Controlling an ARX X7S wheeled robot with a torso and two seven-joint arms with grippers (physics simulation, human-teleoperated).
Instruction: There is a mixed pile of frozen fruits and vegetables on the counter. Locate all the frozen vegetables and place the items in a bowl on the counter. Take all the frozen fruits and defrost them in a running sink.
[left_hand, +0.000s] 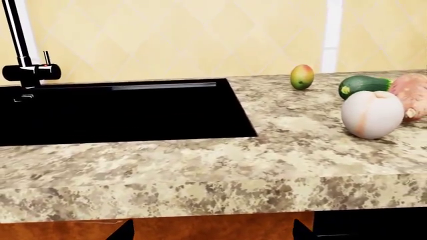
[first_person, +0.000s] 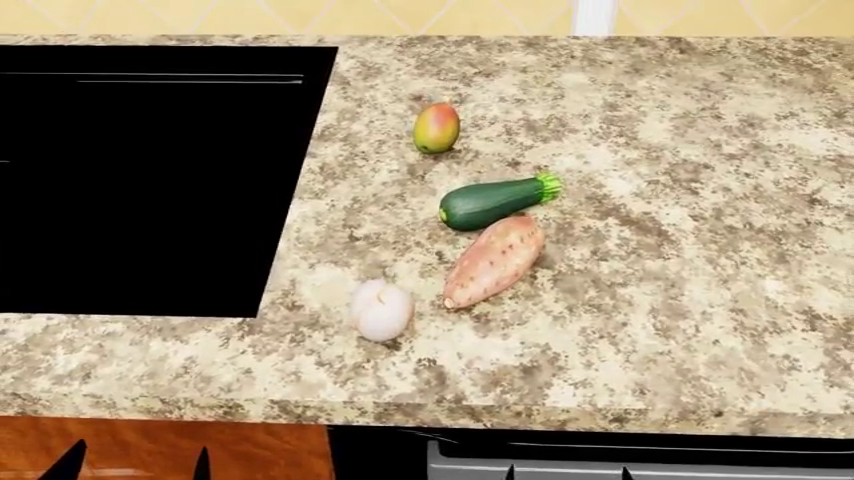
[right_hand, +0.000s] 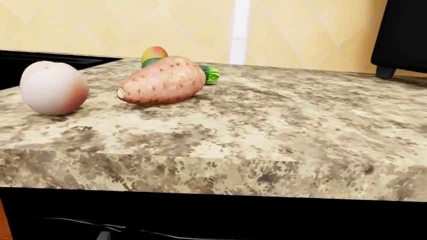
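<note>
Four items lie on the granite counter right of the black sink. They are a red-green mango, a dark green zucchini, a pink sweet potato and a pale peach. The peach lies nearest the front edge, beside the sweet potato. No bowl is in view. My left gripper hangs below the counter's front edge, open and empty. My right gripper shows only as two separated fingertips at the head view's lower edge, holding nothing.
A black faucet stands at the sink's back corner, with no water visible. A dark appliance sits on the counter to the right. An oven front lies under the counter by the right gripper, and a wood cabinet by the left.
</note>
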